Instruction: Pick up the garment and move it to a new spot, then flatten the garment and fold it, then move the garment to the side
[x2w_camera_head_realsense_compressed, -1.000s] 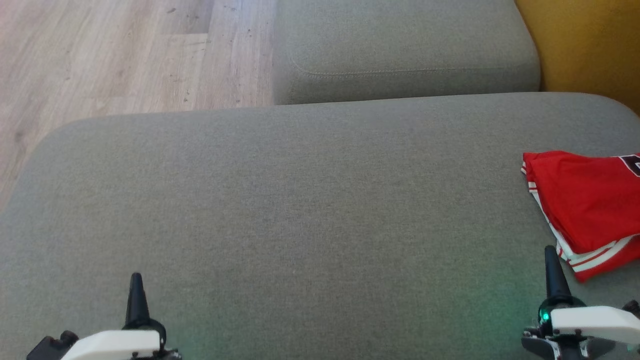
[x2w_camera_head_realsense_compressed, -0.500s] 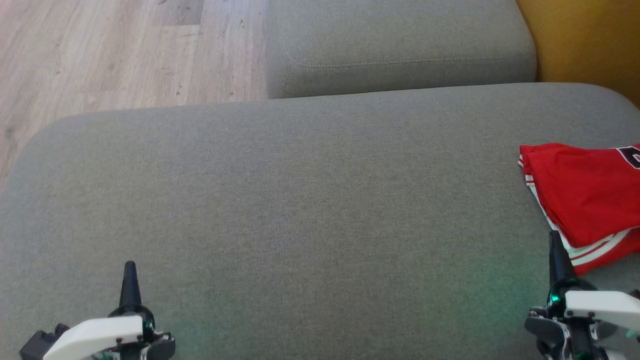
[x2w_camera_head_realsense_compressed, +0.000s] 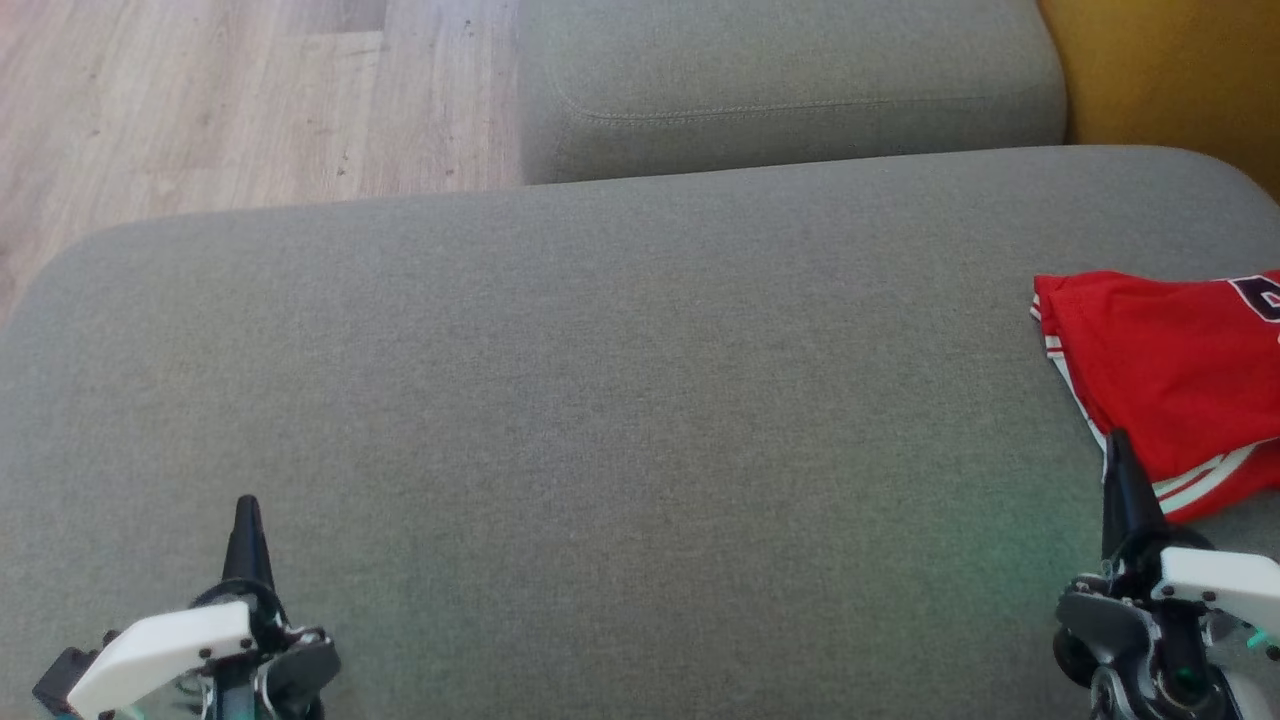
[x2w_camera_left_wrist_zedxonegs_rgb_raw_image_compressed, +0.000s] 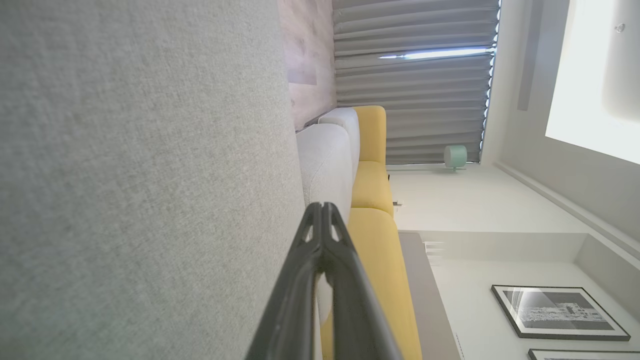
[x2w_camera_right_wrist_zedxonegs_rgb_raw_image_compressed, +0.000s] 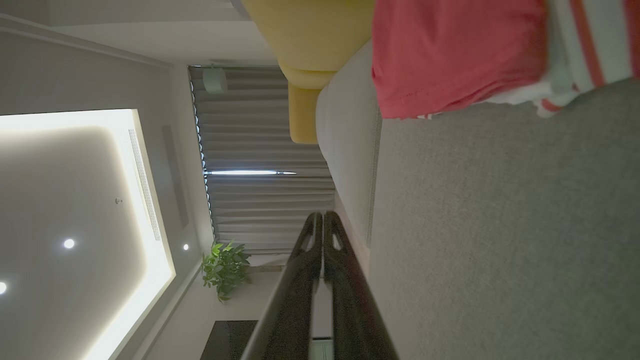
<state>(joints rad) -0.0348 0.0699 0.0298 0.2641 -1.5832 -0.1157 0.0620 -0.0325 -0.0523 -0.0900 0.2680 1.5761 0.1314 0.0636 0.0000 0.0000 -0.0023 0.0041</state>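
Note:
The garment (x2w_camera_head_realsense_compressed: 1170, 380) is a red jersey with white-and-red striped trim, lying folded at the right edge of the grey cushion (x2w_camera_head_realsense_compressed: 600, 400). In the right wrist view the garment (x2w_camera_right_wrist_zedxonegs_rgb_raw_image_compressed: 450, 55) lies at the top. My right gripper (x2w_camera_head_realsense_compressed: 1116, 445) is shut and empty, its tip just in front of the garment's near striped edge; in its own view the fingertips (x2w_camera_right_wrist_zedxonegs_rgb_raw_image_compressed: 322, 216) press together. My left gripper (x2w_camera_head_realsense_compressed: 245, 505) is shut and empty at the lower left, far from the garment. Its fingertips (x2w_camera_left_wrist_zedxonegs_rgb_raw_image_compressed: 320, 206) meet in the left wrist view.
A second grey cushion (x2w_camera_head_realsense_compressed: 790, 90) stands behind the big one. Wooden floor (x2w_camera_head_realsense_compressed: 200, 100) lies at the upper left. A yellow sofa (x2w_camera_head_realsense_compressed: 1180, 70) rises at the upper right. The wrist views show curtains (x2w_camera_left_wrist_zedxonegs_rgb_raw_image_compressed: 415, 85), a potted plant (x2w_camera_right_wrist_zedxonegs_rgb_raw_image_compressed: 225, 267) and framed pictures (x2w_camera_left_wrist_zedxonegs_rgb_raw_image_compressed: 555, 312).
The head camera has tilted, so the whole scene sits slightly higher in view. Both grippers stay shut. The garment lies where it was on the cushion.

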